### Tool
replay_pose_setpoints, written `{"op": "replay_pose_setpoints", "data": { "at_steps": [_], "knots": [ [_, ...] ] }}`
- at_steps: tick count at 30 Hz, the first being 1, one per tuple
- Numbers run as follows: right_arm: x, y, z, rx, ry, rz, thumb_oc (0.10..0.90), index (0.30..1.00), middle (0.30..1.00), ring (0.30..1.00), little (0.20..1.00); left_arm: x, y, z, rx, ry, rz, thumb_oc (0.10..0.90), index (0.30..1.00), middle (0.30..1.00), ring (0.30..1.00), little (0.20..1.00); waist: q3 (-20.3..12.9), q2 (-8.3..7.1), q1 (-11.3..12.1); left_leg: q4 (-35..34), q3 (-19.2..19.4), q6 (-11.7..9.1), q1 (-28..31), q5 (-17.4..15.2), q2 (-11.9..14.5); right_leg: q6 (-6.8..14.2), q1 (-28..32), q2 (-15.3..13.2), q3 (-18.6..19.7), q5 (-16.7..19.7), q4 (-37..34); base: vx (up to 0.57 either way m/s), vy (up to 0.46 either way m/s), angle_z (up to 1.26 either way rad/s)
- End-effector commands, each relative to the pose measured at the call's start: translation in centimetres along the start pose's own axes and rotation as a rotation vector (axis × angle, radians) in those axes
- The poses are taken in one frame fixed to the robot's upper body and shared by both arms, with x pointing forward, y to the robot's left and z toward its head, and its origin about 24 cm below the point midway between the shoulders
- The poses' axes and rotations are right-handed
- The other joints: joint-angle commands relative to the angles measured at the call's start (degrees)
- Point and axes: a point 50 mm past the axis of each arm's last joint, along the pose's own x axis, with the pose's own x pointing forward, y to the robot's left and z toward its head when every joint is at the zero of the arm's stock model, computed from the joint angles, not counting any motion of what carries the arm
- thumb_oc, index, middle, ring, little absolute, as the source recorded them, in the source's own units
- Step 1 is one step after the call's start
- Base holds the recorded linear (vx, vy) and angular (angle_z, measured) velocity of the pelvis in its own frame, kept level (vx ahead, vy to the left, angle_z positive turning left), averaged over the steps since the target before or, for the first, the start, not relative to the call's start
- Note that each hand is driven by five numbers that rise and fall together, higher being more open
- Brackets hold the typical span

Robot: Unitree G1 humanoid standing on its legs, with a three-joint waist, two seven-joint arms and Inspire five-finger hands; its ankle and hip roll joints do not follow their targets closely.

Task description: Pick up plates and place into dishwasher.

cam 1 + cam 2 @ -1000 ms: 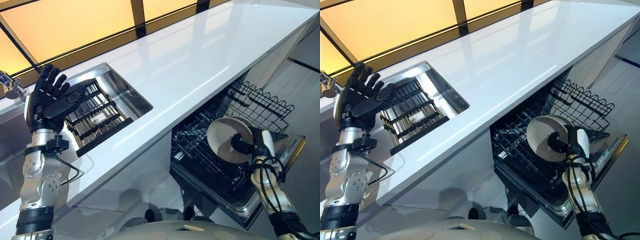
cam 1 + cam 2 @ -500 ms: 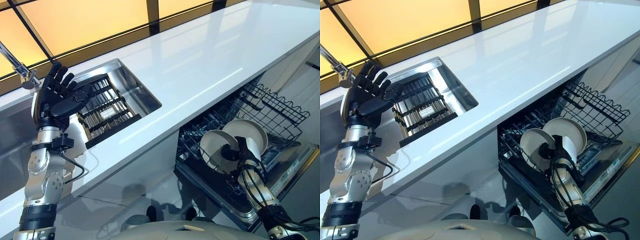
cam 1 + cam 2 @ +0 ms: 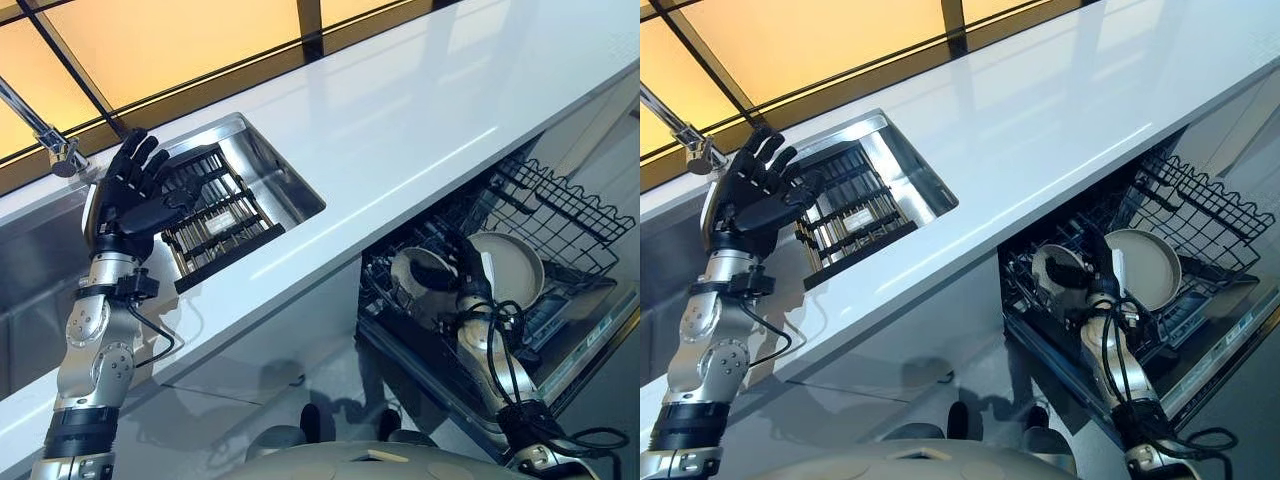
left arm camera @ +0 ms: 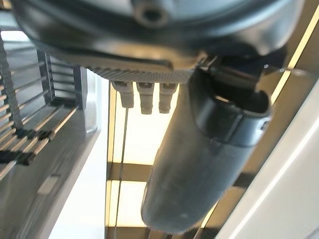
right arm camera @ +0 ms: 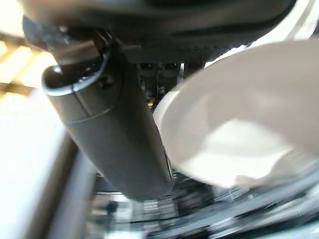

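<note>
Reaching down into the open dishwasher, right robot hand [image 3: 468, 272] sits between two pale plates in the lower rack [image 3: 560, 205]. Thumb and fingers opening at the rim of the smaller plate [image 3: 420, 272], releasing it; right wrist view shows the thumb laid across that plate's edge. Plate stands roughly on edge among the dark wire tines, on the side toward the desk [image 3: 420, 110]. Larger plate [image 3: 512, 268] stands just beside the hand on its far side, also upright in the rack.

Left robot hand [image 3: 138, 190] is raised over the sink [image 3: 290, 195], fingers spread and straight, holding nothing. Below it a black drying rack [image 3: 215, 222] sits in the basin, no plates visible in it. Tap [image 3: 40, 130] off beyond that.

Risks, as I judge them:
- Cannot tell whether the small plate's lower edge is seated between tines. Letting go early could tip it against the rack wire.
- Hand is wedged close between two plates. Pulling out at an angle could knock the larger plate.
- Arm cables hang near the rack wires; a snag on withdrawal could drag the rack or jolt both plates.
- Thumb contact looks narrow on a smooth rim, so a slip is plausible if the wrist twists.
</note>
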Motion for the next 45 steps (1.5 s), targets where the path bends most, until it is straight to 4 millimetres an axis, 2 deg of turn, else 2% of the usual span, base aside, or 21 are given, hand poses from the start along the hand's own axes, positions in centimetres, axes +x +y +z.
{"op": "replay_pose_setpoints", "data": {
  "at_steps": [1,6,8,13,16,22,26,29,32,35,36,39,41,44,45],
  "knots": [
    [0.9,-3.6,6.7,0.241,-0.329,-0.154,0.8,0.9,0.9,0.9,0.9,1.9,-0.5,5.1,0.086,-0.243,-0.075,0.8,0.9,0.9,0.9,0.9,-2.1,-1.86,-1.9,0.1,1.8,2.7,1.2,-5.5,-4.5,0.4,1.0,2.7,0.8,-4.6,2.9,0.0,0.0,0.0],
    [0.6,-7.1,6.4,0.228,-0.332,-0.348,0.8,0.9,0.9,0.9,0.9,1.5,-0.1,5.0,0.091,-0.242,-0.067,0.8,0.9,0.9,0.9,0.9,-2.1,-2.39,-3.0,0.1,3.1,2.8,1.6,-5.8,-4.2,0.6,0.6,3.0,1.5,-4.6,3.3,0.0,-0.002,-0.07],
    [0.3,-9.0,4.7,0.217,-0.263,-0.461,0.8,0.9,0.9,0.9,0.9,1.3,0.1,5.1,0.096,-0.242,-0.059,0.8,0.9,0.9,0.9,0.9,-2.2,-2.77,-3.7,0.1,3.8,3.0,1.9,-6.0,-4.1,0.8,0.5,3.2,2.1,-4.5,3.5,-0.01,-0.01,-0.14],
    [-1.0,-12.0,0.9,0.18,-0.115,-0.644,0.8,0.9,0.9,0.9,0.9,1.1,0.5,5.3,0.112,-0.236,-0.048,0.8,0.9,0.9,0.9,0.9,-2.1,-3.37,-4.8,0.1,5.2,3.3,2.3,-6.2,-3.9,1.0,0.2,3.5,3.4,-4.2,3.7,0.0,-0.025,-0.22],
    [-1.6,-12.3,-0.9,0.171,-0.047,-0.65,0.8,0.9,0.9,0.9,0.9,1.3,0.5,5.6,0.117,-0.232,-0.054,0.8,0.9,0.9,0.9,0.9,-1.7,-3.38,-5.2,0.1,5.6,3.4,2.4,-6.3,-3.8,1.2,-0.1,3.6,4.0,-4.0,3.7,0.0,-0.033,-0.2],
    [-1.5,-10.4,-3.6,0.241,0.064,-0.483,0.8,0.9,0.9,0.9,0.9,1.9,0.0,5.4,0.104,-0.211,-0.085,0.8,0.9,0.9,0.9,0.9,-1.0,-3.02,-5.3,0.1,5.8,3.3,2.0,-6.0,-3.8,1.2,-0.5,3.6,4.2,-3.6,3.6,0.01,-0.026,-0.11],
    [-1.2,-10.4,-4.7,0.199,0.105,-0.443,0.8,0.9,0.9,0.9,0.9,2.5,-0.8,5.3,0.108,-0.205,-0.113,0.8,0.9,0.9,0.9,0.9,-0.5,-2.73,-4.9,0.1,5.6,3.1,1.7,-5.8,-3.8,1.3,-0.5,3.5,3.9,-3.6,3.5,0.04,-0.033,-0.02],
    [-1.0,-10.9,-4.7,0.147,0.106,-0.475,0.8,0.9,0.9,0.9,0.9,2.8,-1.0,5.4,0.11,-0.203,-0.124,0.8,0.9,0.9,0.9,0.9,0.0,-2.4,-4.6,0.1,5.3,2.9,1.4,-5.6,-3.8,1.3,-0.8,3.4,3.6,-3.5,3.6,0.03,-0.027,0.05],
    [-0.3,-12.2,-1.1,-0.035,-0.116,-0.69,0.8,0.9,0.9,0.9,0.9,3.0,-1.6,5.5,0.112,-0.203,-0.13,0.8,0.9,0.9,0.9,0.9,1.4,-1.37,-4.2,0.1,4.2,2.8,0.3,-5.0,-4.0,1.1,-1.9,3.3,4.1,-3.3,3.8,0.0,-0.008,0.06],
    [-0.3,-11.2,3.9,-0.076,-0.417,-0.853,0.8,0.9,0.9,0.9,0.9,2.8,-1.6,4.9,0.092,-0.212,-0.111,0.8,0.9,0.9,0.9,0.9,2.7,0.42,-4.1,0.1,3.3,3.1,-1.4,-4.5,-4.5,0.8,-3.7,3.4,5.2,-3.2,4.1,-0.03,0.058,0.09],
    [-0.3,-10.9,4.3,-0.053,-0.446,-0.845,0.8,0.9,0.9,0.9,0.9,2.7,-1.6,4.8,0.084,-0.214,-0.106,0.8,0.9,0.9,0.9,0.9,3.0,0.8,-4.0,0.1,3.3,3.2,-1.7,-4.4,-4.6,0.7,-4.0,3.4,5.2,-3.3,4.2,-0.03,0.085,0.06],
    [-0.1,-10.6,4.3,-0.054,-0.444,-0.802,0.8,0.9,0.9,0.9,0.9,2.5,-1.4,4.8,0.077,-0.219,-0.096,0.8,0.9,0.9,0.9,0.9,3.2,1.19,-3.7,0.1,3.2,3.1,-2.2,-4.3,-4.7,0.7,-4.4,3.2,4.8,-3.5,4.3,0.0,0.03,0.03],
    [0.2,-10.4,3.3,-0.067,-0.362,-0.727,0.8,0.9,0.9,0.9,0.9,2.3,-1.0,5.1,0.068,-0.221,-0.089,0.8,0.9,0.9,0.9,0.9,3.2,1.22,-3.5,0.1,3.4,2.9,-2.4,-4.2,-4.8,0.7,-4.5,3.0,4.2,-3.8,4.5,0.0,0.0,0.0],
    [0.4,-10.1,0.2,-0.063,-0.148,-0.619,0.8,0.9,0.9,0.9,0.9,2.0,-0.7,5.5,0.075,-0.22,-0.091,0.8,0.9,0.9,0.9,0.9,3.3,0.5,-3.1,0.1,3.5,2.7,-2.5,-3.8,-4.5,0.5,-4.5,2.8,3.2,-4.0,4.9,0.0,0.0,0.0],
    [0.3,-10.2,0.1,-0.062,-0.146,-0.619,0.8,0.9,0.9,0.9,0.9,2.0,-0.7,5.5,0.076,-0.22,-0.092,0.8,0.9,0.9,0.9,0.9,3.3,0.45,-3.1,0.1,3.5,2.7,-2.5,-3.8,-4.5,0.5,-4.5,2.8,3.2,-4.0,4.9,0.0,0.0,0.0]
  ]
}}
